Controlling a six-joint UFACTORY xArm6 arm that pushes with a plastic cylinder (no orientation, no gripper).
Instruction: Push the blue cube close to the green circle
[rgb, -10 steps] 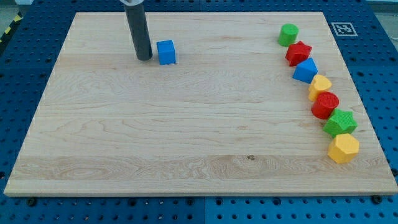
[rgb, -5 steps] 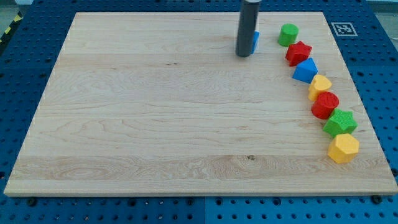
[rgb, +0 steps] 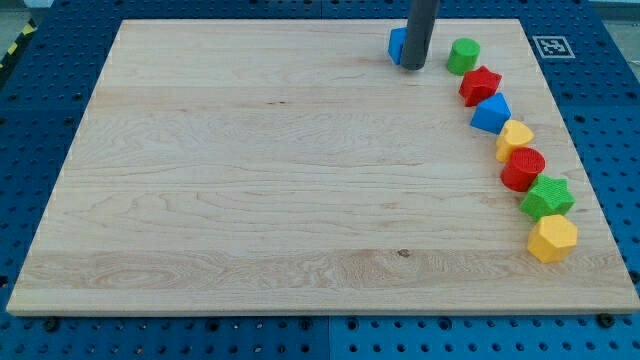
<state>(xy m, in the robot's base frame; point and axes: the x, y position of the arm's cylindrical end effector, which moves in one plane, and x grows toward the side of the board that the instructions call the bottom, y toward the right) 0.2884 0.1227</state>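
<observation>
The blue cube sits near the view's top of the wooden board, mostly hidden behind my rod; only its left part shows. My tip rests on the board right at the cube's right side, between the cube and the green circle. The green circle lies a short way to the right of my tip, at the top of a curved row of blocks.
Below the green circle the row runs down the view's right: a red star, a blue block, a yellow block, a red cylinder, a green star, a yellow hexagon. The board's top edge is close.
The blue cube has moved far right along the top of the board, from left of centre to near the green circle. My tip has gone from the cube's left side to its right side.
</observation>
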